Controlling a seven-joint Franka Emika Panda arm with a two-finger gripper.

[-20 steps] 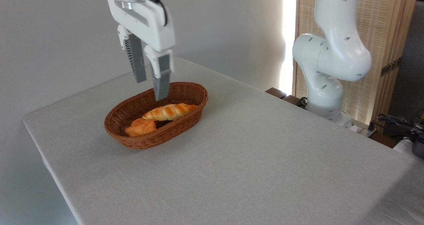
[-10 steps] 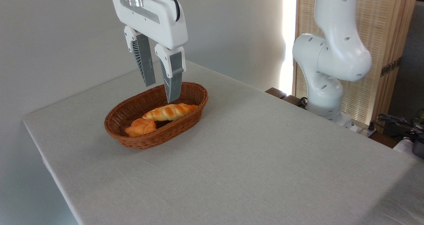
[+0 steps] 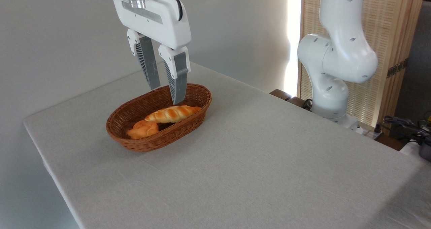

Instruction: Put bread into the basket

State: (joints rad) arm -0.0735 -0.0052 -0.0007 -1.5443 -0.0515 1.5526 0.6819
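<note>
Our claw (image 3: 166, 94) hangs high above the back of the basket (image 3: 134, 144), and its two fingers (image 3: 177, 84) are spread apart with nothing between them. The bread (image 3: 173, 113) lies inside the basket, long and golden, with one pointed end close to the right rim. A small round roll (image 3: 143, 129) sits beside it at the left end, touching or almost touching. The basket rests on the pale worktop (image 3: 256, 161), and the white arm (image 3: 336, 54) stands at the far right edge. We think the bread part of the job is done, because the loaf is in and we hold nothing. Next we only need to lift our claw up and away without bumping the basket rim.
</note>
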